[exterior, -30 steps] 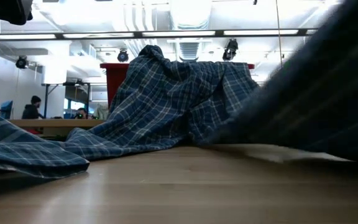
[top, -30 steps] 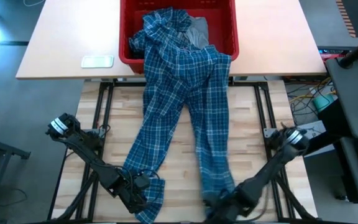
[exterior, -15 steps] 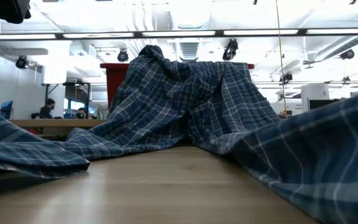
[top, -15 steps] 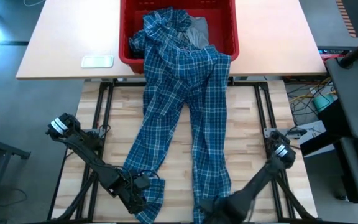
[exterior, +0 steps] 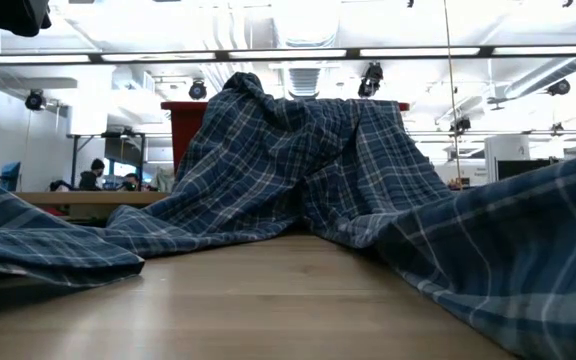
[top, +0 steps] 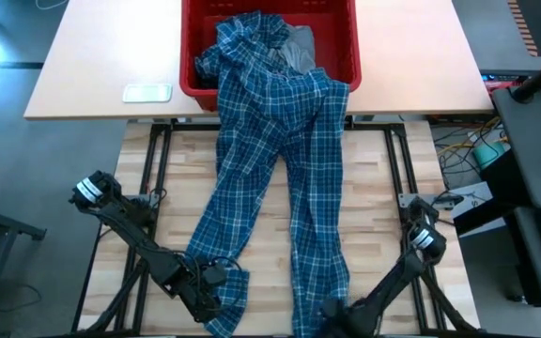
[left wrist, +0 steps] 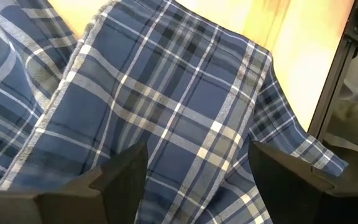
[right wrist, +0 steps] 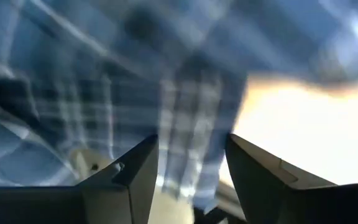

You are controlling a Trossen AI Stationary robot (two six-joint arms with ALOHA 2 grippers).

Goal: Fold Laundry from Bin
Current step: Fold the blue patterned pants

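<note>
A blue-and-white plaid garment (top: pixel 280 141) spills out of the red bin (top: pixel 188 84) at the far side. It hangs over the bin's near rim, and its two long limbs lie down the wooden table (top: pixel 374 188). A grey garment (top: pixel 299 47) lies in the bin beside it. My left gripper (top: pixel 216 282) stands open over the left limb's near end (left wrist: pixel 179 106), one finger at each side of the cloth. My right gripper (top: pixel 332 314) is open just above the right limb's near end (right wrist: pixel 104 81). In the low view that limb (exterior: pixel 528 260) looms at the right.
A light tabletop (top: pixel 101 56) lies beyond the wooden one and bears the bin and a small white flat object (top: pixel 147 92). Bare wood shows at both sides of the garment. Desks and cables stand off the table's right side (top: pixel 533 188).
My right gripper has sunk toward the table's near edge and tipped more steeply down. The right limb's near end, which hung lifted and filled the right of the low view, has fallen and lies lower. The rest of the garment has stayed where it was.
</note>
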